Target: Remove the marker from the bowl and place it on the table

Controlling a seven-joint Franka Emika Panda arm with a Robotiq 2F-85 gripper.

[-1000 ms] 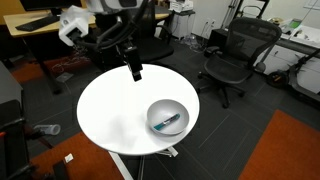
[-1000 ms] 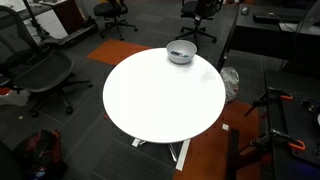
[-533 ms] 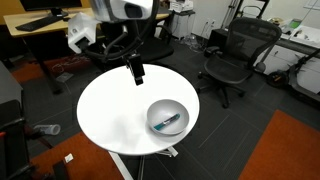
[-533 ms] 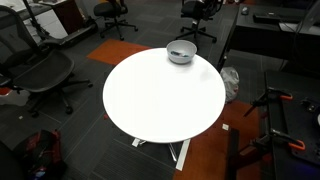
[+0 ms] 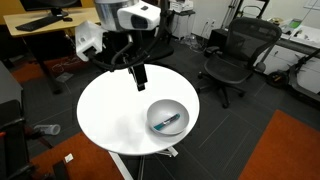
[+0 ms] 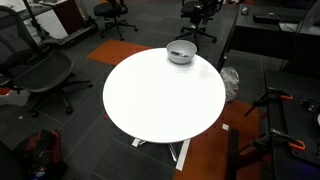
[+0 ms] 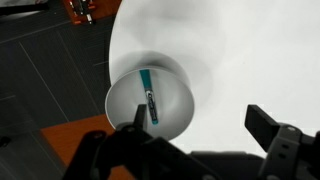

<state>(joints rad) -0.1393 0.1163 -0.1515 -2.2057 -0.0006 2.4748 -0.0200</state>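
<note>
White round table (image 5: 105, 115) fills the middle of an office floor. Nearest in an exterior view is the bowl (image 5: 152, 110), close to the table's edge. The marker (image 5: 168, 123) lies slanted inside the bowl, dark with a teal part. Beyond the bowl the gripper (image 5: 139, 76) hangs above the table, well apart from the rim. In the wrist view its fingers (image 7: 262, 122) are spread wide with nothing between them. Farther off stand a chair (image 5: 235, 55) and a desk (image 5: 40, 25).

The approach looks to be in hand, with no grasp begun. The next move calls for carrying the gripper over the bowl, setting the fingers across the marker's length, then lowering inside without knocking the rim.

Against a second ago, the gripper has drifted slightly toward the bowl. Bowl and marker lie unchanged.
</note>
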